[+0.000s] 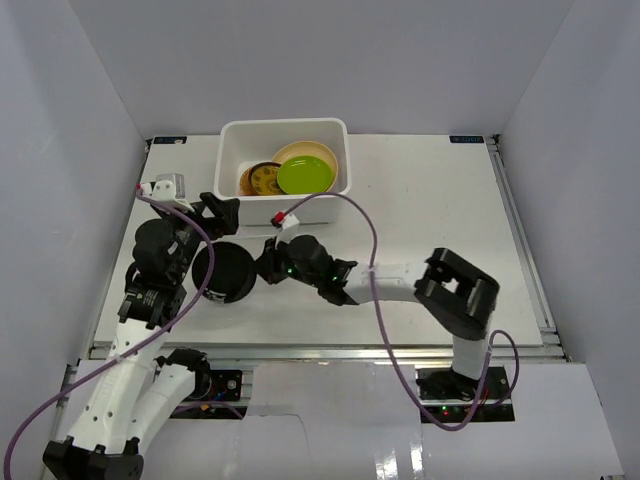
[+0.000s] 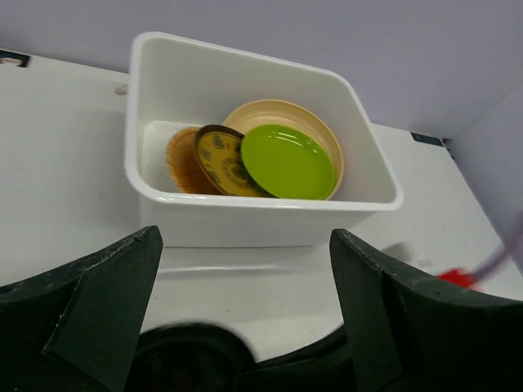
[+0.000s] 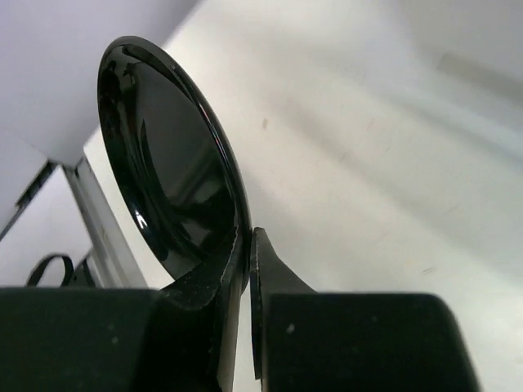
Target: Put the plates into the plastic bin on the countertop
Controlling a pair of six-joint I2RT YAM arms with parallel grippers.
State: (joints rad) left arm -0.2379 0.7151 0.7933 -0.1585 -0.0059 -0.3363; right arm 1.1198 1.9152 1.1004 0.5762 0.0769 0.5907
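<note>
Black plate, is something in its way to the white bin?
The left gripper, jaws open, sits between the black plate and the plastic bin. The right gripper, holding the plate, may have to go around.

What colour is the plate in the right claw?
The plate is glossy black, clearest in the right wrist view.

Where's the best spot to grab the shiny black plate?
Grab it by the thin rim, coming in edge-on from the side nearest the right arm. The black plate is shallow and smooth, so only its rim fits between two fingers, one on each face. The right gripper pinches it just that way now.
</note>
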